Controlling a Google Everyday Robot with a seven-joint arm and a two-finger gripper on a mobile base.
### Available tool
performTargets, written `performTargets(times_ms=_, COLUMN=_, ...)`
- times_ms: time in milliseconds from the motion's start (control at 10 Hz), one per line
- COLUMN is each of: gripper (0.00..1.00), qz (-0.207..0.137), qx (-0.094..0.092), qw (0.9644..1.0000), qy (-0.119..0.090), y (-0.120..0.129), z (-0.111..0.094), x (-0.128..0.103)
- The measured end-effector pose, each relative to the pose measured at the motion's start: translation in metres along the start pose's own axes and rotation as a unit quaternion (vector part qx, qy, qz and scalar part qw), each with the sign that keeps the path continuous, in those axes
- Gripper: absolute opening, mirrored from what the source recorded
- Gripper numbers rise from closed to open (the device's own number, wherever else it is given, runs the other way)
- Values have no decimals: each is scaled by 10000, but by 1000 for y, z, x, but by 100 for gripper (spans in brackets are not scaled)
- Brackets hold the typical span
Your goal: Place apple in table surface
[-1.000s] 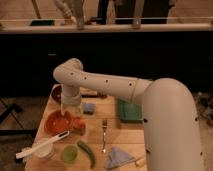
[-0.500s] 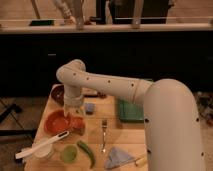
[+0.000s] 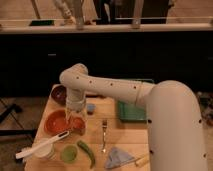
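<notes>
The white robot arm (image 3: 115,90) reaches in from the right, bends at a rounded elbow over the left half of the light tan wooden plank table surface (image 3: 125,134) and points straight down. The gripper (image 3: 76,123) hangs at its lower end, low over the table and just beside the right rim of the wide orange bowl (image 3: 54,121).

A small orange-red patch, the apple (image 3: 80,126), shows at the gripper's tip, close to the tabletop. Whether it touches the wood cannot be told. The gripper is partly open and does not clasp the apple.

Around it lie:
- a dark brown bowl (image 3: 59,93) behind the arm, partly covered by it
- a small blue block (image 3: 90,108) just right of the wrist
- a green rectangular tray (image 3: 131,111), its right part hidden by the arm's thick body
- a metal fork (image 3: 104,135)
- a long green vegetable (image 3: 86,153)
- a pale green round thing (image 3: 68,153)
- a white-handled utensil (image 3: 42,144) lying across a white cup (image 3: 45,151)
- a grey-blue folded cloth (image 3: 118,157)

The table's right end is hidden behind the arm.

Compared with a second ago, the elbow sits slightly lower and the gripper is nearer the tabletop. The things on the table lie where they did.
</notes>
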Motion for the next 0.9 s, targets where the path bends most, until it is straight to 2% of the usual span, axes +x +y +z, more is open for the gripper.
performTargets(times_ms=600, gripper=60, qz=45, qx=42, qw=9999, qy=-138, y=7, z=15, x=-1)
performTargets(times_ms=900, gripper=31, qz=51, qx=52, qw=9999, qy=-144, y=10, z=18, x=-1)
